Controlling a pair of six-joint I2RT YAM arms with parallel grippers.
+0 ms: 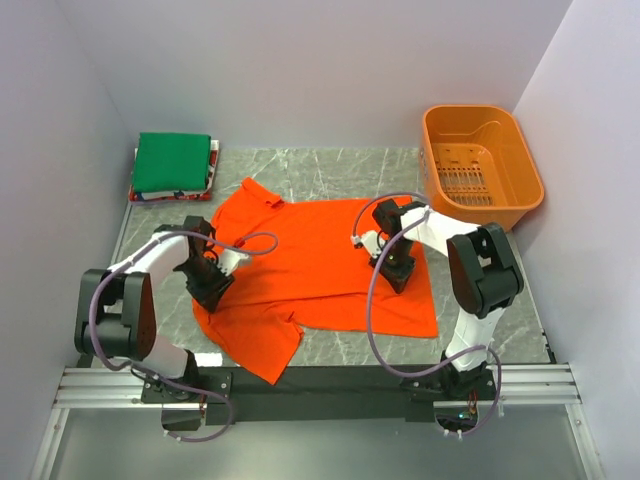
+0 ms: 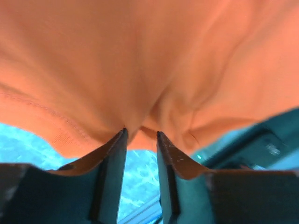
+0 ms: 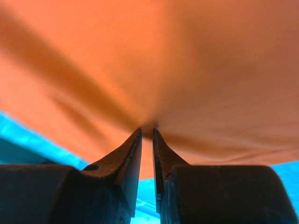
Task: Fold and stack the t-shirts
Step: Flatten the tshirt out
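T-shirt [image 1: 320, 265] on marbled table [image 1: 330, 170] between pale walls [image 1: 300, 60].

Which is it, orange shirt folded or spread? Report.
Spread, not folded: the orange shirt lies open across the table, collar and a sleeve visible.

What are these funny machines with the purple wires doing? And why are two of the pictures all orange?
Those are two robot arms bolted to a table. The big picture looks down from above. The other two come from cameras on the arms' wrists, so close that the orange shirt fills them. It lies spread on the table. The left gripper and the right gripper each touch its cloth with two dark fingers. Back left is a pile of folded shirts, a green shirt on top; back right, an orange basket.
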